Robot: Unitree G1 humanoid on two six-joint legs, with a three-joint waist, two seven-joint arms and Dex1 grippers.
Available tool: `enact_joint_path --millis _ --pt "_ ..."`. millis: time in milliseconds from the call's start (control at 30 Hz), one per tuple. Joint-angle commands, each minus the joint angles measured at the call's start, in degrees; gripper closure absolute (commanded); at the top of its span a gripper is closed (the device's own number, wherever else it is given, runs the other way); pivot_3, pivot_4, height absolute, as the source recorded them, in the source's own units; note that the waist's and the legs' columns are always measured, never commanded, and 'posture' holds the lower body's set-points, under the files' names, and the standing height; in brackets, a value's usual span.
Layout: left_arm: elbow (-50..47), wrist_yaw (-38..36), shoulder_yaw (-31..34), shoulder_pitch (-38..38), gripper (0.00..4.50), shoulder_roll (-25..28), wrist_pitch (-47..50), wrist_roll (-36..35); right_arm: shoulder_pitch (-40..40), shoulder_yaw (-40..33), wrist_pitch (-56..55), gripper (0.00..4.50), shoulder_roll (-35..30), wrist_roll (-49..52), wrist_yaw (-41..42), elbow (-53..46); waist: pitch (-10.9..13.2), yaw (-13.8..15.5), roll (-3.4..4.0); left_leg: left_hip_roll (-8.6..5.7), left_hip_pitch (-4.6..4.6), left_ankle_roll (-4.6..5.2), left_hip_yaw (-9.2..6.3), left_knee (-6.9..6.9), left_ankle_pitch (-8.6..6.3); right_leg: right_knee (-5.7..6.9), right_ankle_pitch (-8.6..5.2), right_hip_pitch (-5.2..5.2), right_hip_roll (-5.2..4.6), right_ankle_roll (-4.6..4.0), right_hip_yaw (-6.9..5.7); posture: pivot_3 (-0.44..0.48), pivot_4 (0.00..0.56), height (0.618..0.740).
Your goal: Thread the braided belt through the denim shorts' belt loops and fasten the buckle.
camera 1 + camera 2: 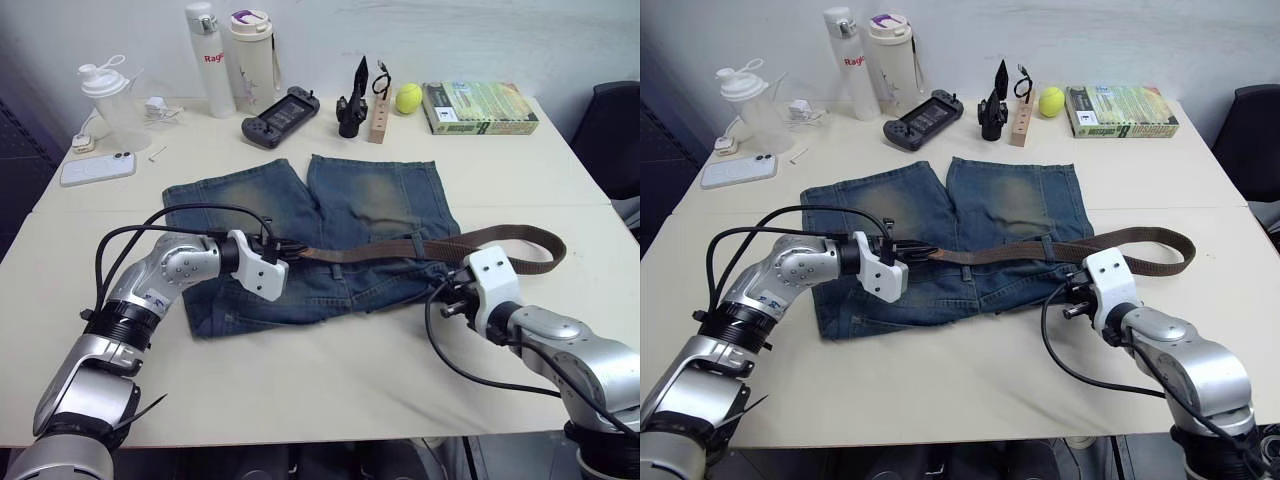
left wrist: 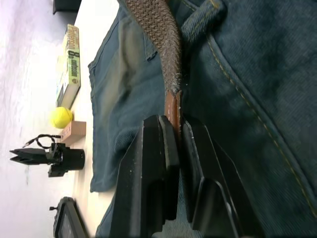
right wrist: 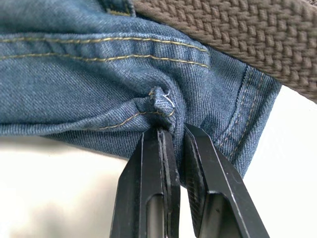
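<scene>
Where the table [image 1: 330,390] runs along its far edge, the items from left to right are a shaker bottle [image 1: 108,95], a white phone [image 1: 97,168], a white flask [image 1: 210,58], a cream tumbler [image 1: 252,50], a dark game controller [image 1: 280,116], a black tool [image 1: 352,102] beside a wooden block [image 1: 379,120], a yellow-green ball [image 1: 408,98] and a green box [image 1: 478,108].

The denim shorts [image 1: 380,205] lie flat at mid-table, waistband toward the robot, legs pointing away.

Left gripper [image 2: 174,124]: fingers closed down on the tan leather tip [image 2: 172,105] of the braided belt [image 1: 380,249], over the waistband's left part. The tip sits pinched between the two black fingers [image 2: 158,148].

From that grip the belt runs rightward along the waistband and passes under a belt loop [image 1: 418,246]. Beyond the shorts' right edge it curves into an open bend lying on the bare table, then doubles back toward the right gripper. The buckle cannot be made out.

Right gripper [image 3: 173,136]: fingers nearly together, nipping a small fold of denim at the waistband's right corner. The belt lies just beyond that fold, not in the grip.
</scene>
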Motion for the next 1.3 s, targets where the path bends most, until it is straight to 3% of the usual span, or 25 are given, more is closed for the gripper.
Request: enact_joint_path --millis 33,200,300,533,633,767,867,933,1033,1100,1200,1300 --pt "-3.18 1.38 1.28 -0.83 4.5 -1.46 0.77 -0.8 0.29 -3.09 -2.1 4.5 -3.22 -2.47 1.69 1.64 0.0 -0.07 0.0 0.0 -0.02 0.05 0.03 0.0 -0.03 -0.12 0.04 0.03 0.01 0.06 0.0 0.0 0.15 0.724" --pt "-4.36 2.77 1.26 -0.92 4.5 -3.45 2.03 0.26 0.8 -5.03 -5.96 4.5 -8.04 -3.97 5.16 5.15 0.0 -0.24 0.0 -0.02 -0.07 0.11 0.12 0.0 -0.05 -0.25 0.09 0.03 0.0 0.16 -0.06 0.0 0.15 0.724" --pt "-4.88 3.64 1.16 -0.61 4.5 -4.2 2.36 0.82 -2.36 -8.5 -2.69 4.5 -3.16 0.9 4.53 3.02 0.0 -0.49 0.0 -0.01 -0.06 0.1 0.13 0.0 -0.03 -0.23 0.09 0.03 0.01 0.16 -0.06 0.0 0.15 0.724" --pt "-6.75 4.69 0.96 -0.06 4.5 -5.28 3.63 1.34 -9.07 -18.72 10.06 1.43 4.71 9.99 2.52 -1.52 0.02 -0.65 0.03 0.06 -0.05 0.07 0.14 -0.07 -0.03 -0.25 0.09 -0.01 0.05 0.16 -0.13 0.0 0.15 0.724" --pt "-7.15 6.22 1.13 -0.64 4.5 -6.26 4.11 2.53 -14.14 -27.47 20.26 0.04 6.91 18.88 5.11 -2.95 0.02 -0.51 0.04 0.06 -0.06 0.07 0.14 -0.05 -0.03 -0.24 0.09 -0.01 0.02 0.16 -0.12 0.0 0.15 0.724" --pt "-7.72 8.83 1.43 -1.15 4.5 -6.67 4.04 4.43 -18.58 -34.13 26.53 0.04 12.95 33.06 1.57 -1.91 0.02 -0.65 0.04 0.06 -0.05 0.08 0.11 -0.06 -0.03 -0.24 0.09 0.0 0.0 0.15 -0.11 0.0 0.15 0.724" --pt "-8.59 12.57 2.24 -1.49 4.5 -6.69 3.04 6.84 -10.34 -22.2 6.48 0.04 20.61 69.24 -25.83 0.51 0.02 -0.75 0.04 0.12 0.0 0.06 0.1 -0.13 -0.04 -0.23 0.1 0.01 -0.01 0.14 -0.14 0.0 0.15 0.724" --pt "-8.88 13.79 2.37 -1.56 4.5 -6.65 3.01 7.55 -5.47 -13.05 -4.55 0.04 21.5 82.25 -37.34 -1.15 0.06 -1.05 0.1 0.14 0.01 0.03 0.11 -0.21 -0.02 -0.21 0.1 0.0 -0.03 0.14 -0.2 0.0 0.15 0.724" --pt "-9.19 14.35 2.3 -1.4 4.5 -6.48 2.58 7.86 -2.99 -6.51 -19.23 0.04 31.35 85.13 -51.24 -1.23 0.06 -1.85 0.11 0.08 0.0 0.06 0.23 -0.18 -0.01 -0.24 0.09 -0.01 -0.03 0.13 -0.21 0.0 0.15 0.724" --pt "-9.48 14.23 2.19 -1.21 4.5 -6.32 2.48 7.79 -2.87 -4.22 -25.68 0.04 36.23 85.13 -55.85 -0.86 0.06 -2.01 0.11 0.06 0.01 0.07 0.24 -0.12 -0.01 -0.21 0.11 0.0 -0.04 0.16 -0.17 0.0 0.15 0.724" --pt "-10.02 13.94 2.19 -0.82 4.5 -6.05 2.5 7.55 -4.69 -4.29 -33.33 0.04 39.36 85.13 -58.55 0.45 0.06 -2.02 0.11 0.06 0.0 0.07 0.21 -0.17 -0.01 -0.21 0.11 -0.05 -0.03 0.16 -0.16 0.0 0.15 0.724" --pt "-10.62 13.74 2.31 -0.56 4.5 -5.8 2.83 7.42 -5.18 -3.63 -35.86 0.04 37.98 84.23 -58.63 2.44 0.06 -2.07 0.11 0.06 0.0 0.08 0.22 -0.19 -0.03 -0.22 0.1 -0.08 -0.02 0.16 -0.13 0.0 0.15 0.724"
